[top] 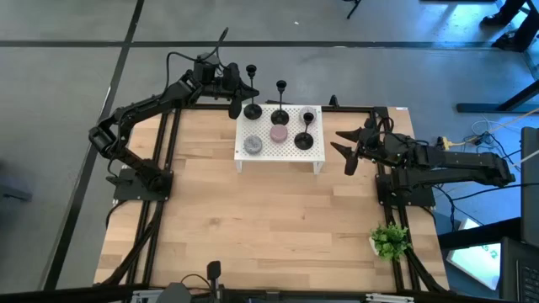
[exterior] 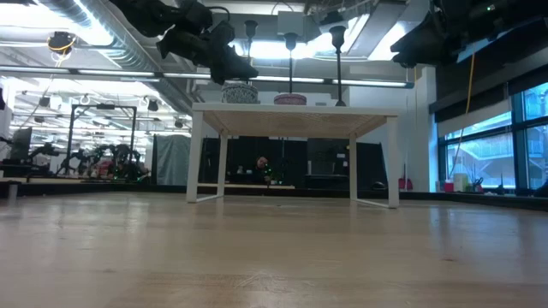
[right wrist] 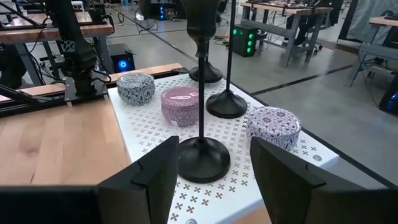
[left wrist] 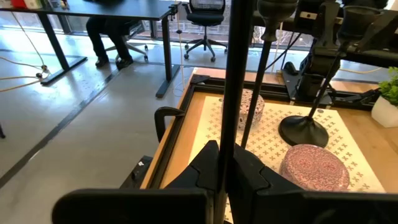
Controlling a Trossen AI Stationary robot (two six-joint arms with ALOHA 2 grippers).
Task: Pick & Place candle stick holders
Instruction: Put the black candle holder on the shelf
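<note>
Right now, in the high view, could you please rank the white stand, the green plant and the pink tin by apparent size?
Largest to smallest:
1. white stand
2. green plant
3. pink tin

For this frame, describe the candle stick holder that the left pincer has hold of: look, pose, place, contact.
The held candle stick holder is slim and black, metal by its look: a thin stem between a small cup top and a round flared base. It stands upright at the white perforated stand's far left corner. The left pincer is shut on its stem. Whether the base rests on the stand or hangs just above it cannot be told.
</note>
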